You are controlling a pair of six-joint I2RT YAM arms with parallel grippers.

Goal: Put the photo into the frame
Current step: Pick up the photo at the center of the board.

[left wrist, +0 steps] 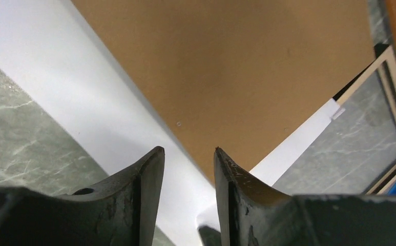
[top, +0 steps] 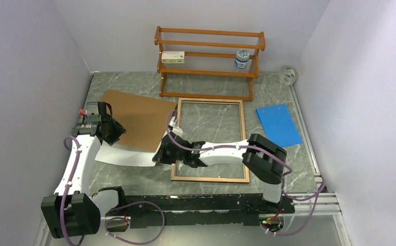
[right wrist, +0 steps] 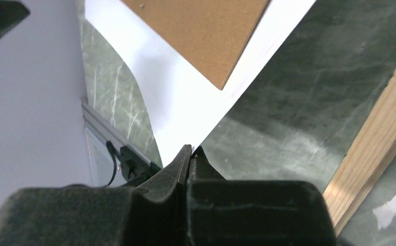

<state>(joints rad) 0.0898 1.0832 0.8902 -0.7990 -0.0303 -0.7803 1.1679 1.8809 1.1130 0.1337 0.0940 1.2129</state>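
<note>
The photo [top: 121, 156] lies white side up on the table, mostly under a brown backing board [top: 134, 118]. The frame [top: 210, 179] lies flat to its right, wood-brown side up, with the marble showing through it. My right gripper [right wrist: 191, 147] is shut on the photo's near right corner [right wrist: 185, 97], just left of the frame's rail [right wrist: 375, 148]. My left gripper [left wrist: 188, 149] hangs open at the board's left edge [left wrist: 236, 66], above the photo's white strip [left wrist: 57, 77], with nothing held between its fingers.
A wooden shelf rack [top: 208, 64] stands at the back with a small box [top: 172, 57] and a jar [top: 242, 59] on it. A blue sheet [top: 278, 124] lies right of the frame. A tape roll [top: 288, 75] sits in the far right corner.
</note>
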